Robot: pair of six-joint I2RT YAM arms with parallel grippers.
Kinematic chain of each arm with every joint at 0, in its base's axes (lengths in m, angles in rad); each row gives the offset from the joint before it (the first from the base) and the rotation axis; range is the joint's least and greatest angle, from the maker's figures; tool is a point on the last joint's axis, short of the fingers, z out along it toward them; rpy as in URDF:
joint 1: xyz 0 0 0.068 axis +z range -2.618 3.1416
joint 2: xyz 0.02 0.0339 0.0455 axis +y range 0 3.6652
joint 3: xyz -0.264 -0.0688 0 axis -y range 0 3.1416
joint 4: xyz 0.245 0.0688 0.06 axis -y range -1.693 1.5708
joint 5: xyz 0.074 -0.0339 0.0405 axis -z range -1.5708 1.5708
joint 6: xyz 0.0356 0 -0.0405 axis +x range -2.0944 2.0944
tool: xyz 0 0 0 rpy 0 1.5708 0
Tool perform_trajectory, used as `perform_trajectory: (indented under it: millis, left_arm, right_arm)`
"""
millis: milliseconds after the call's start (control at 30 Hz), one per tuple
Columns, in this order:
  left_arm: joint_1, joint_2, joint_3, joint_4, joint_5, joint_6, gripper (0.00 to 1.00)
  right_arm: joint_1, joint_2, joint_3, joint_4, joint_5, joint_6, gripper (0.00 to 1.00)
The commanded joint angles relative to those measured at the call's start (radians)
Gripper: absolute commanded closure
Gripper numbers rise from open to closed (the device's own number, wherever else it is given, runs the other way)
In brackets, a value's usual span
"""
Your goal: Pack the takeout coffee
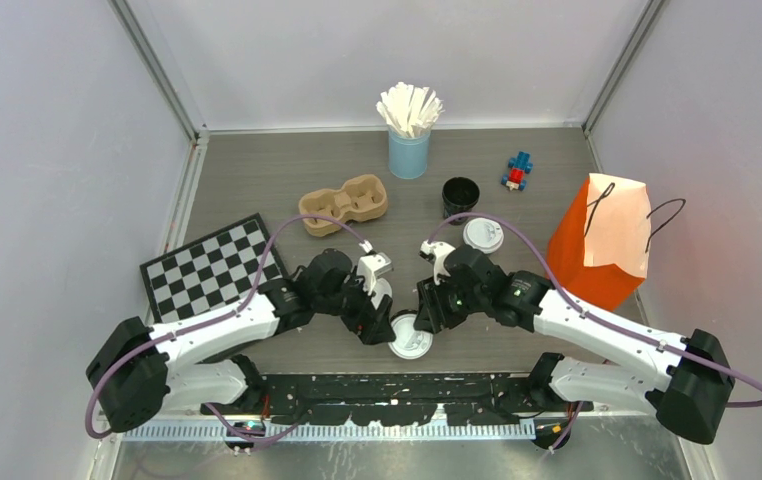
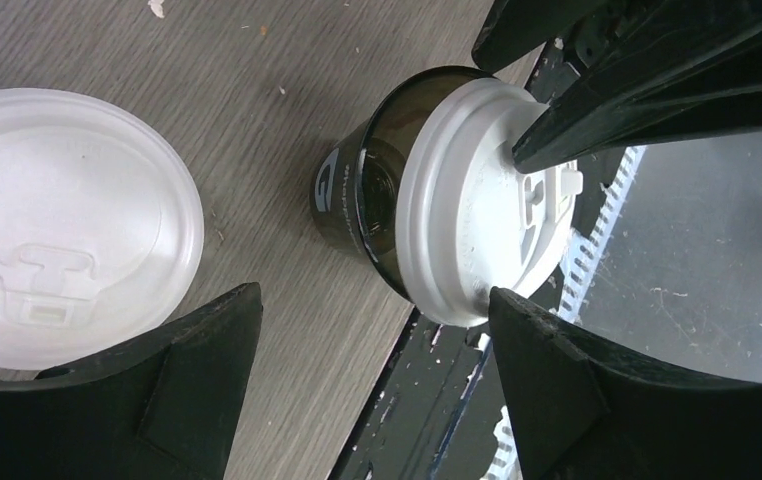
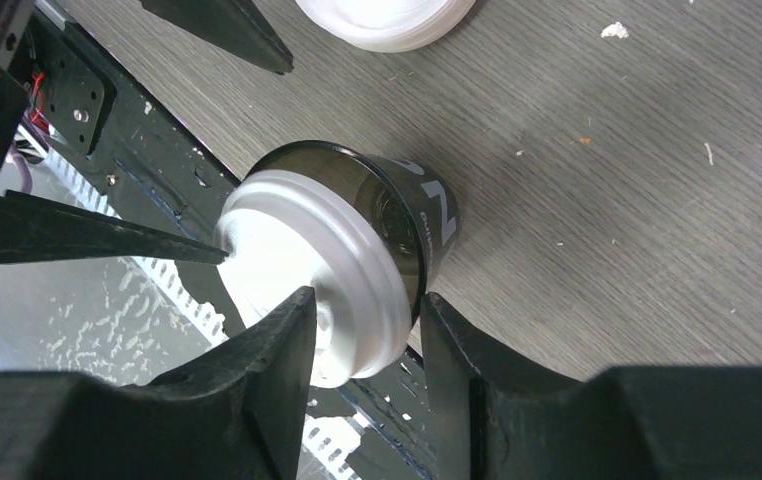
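A black coffee cup (image 2: 342, 190) with white print stands at the table's near edge, also in the right wrist view (image 3: 422, 215). Its white sip lid (image 2: 467, 220) sits askew, so part of the cup's mouth shows. My right gripper (image 3: 365, 300) is part open around the lid's rim (image 3: 297, 250) and the cup wall. My left gripper (image 2: 374, 295) is open wide around the cup, one fingertip (image 2: 517, 310) at the lid's edge. In the top view both grippers, left (image 1: 382, 325) and right (image 1: 425, 315), meet over this cup (image 1: 409, 342). A second black cup (image 1: 460, 198) stands open, with a loose lid (image 1: 483, 234) beside it.
A loose white lid (image 2: 57, 225) lies flat close by. A brown cup carrier (image 1: 344, 203), a blue cup of white stirrers (image 1: 409, 135), an orange paper bag (image 1: 605, 240), a small toy (image 1: 518, 171) and a checkerboard (image 1: 212, 265) are on the table. The arms' base rail (image 1: 397, 390) runs just below the near cup.
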Motion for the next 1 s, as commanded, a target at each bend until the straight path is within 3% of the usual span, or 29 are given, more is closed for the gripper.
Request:
perform_trajectory:
  millis: [0, 433, 733, 967]
  left_arm:
    - [-0.005, 0.021, 0.042, 0.077, 0.042, 0.042, 0.16]
    - [-0.005, 0.092, 0.072, 0.098, 0.061, 0.074, 0.3]
    - [-0.005, 0.122, 0.091, 0.093, 0.067, 0.08, 0.5]
    - [-0.005, 0.121, 0.101, 0.092, 0.065, 0.07, 0.45]
  right_arm:
    - [-0.005, 0.01, 0.039, 0.049, -0.012, -0.021, 0.54]
    - [-0.021, 0.018, 0.036, 0.065, -0.003, -0.028, 0.59]
    - [-0.03, 0.012, 0.018, 0.088, 0.003, -0.011, 0.61]
    - [-0.034, -0.021, 0.016, 0.092, 0.016, 0.001, 0.64]
